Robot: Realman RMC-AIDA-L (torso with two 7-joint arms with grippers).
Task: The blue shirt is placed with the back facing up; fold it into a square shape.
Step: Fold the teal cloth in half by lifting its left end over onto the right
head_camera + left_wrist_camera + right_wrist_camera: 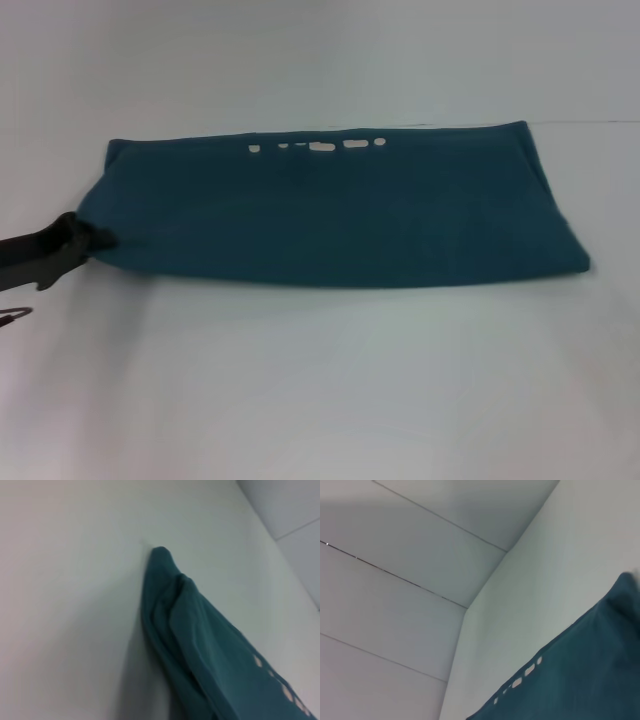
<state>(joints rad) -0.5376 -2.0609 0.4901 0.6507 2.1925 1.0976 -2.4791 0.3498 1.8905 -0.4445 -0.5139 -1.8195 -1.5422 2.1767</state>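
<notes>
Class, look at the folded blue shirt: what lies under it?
The blue shirt rests on the white table, the left gripper at its left corner. Whatever lies between its layers is covered.

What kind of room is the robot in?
Probably a lab or test room: a bare white table, plain panelled walls, and only a folded blue shirt held at one corner by the left gripper.

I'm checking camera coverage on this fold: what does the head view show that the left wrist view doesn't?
Only the head view shows the whole folded blue shirt as a long band, with the left pincer at its left near corner. Only the left wrist view shows that end's bunched layers rising to a peaked corner. Both show the shirt, its white lettering peeking out, and the white table.
</notes>
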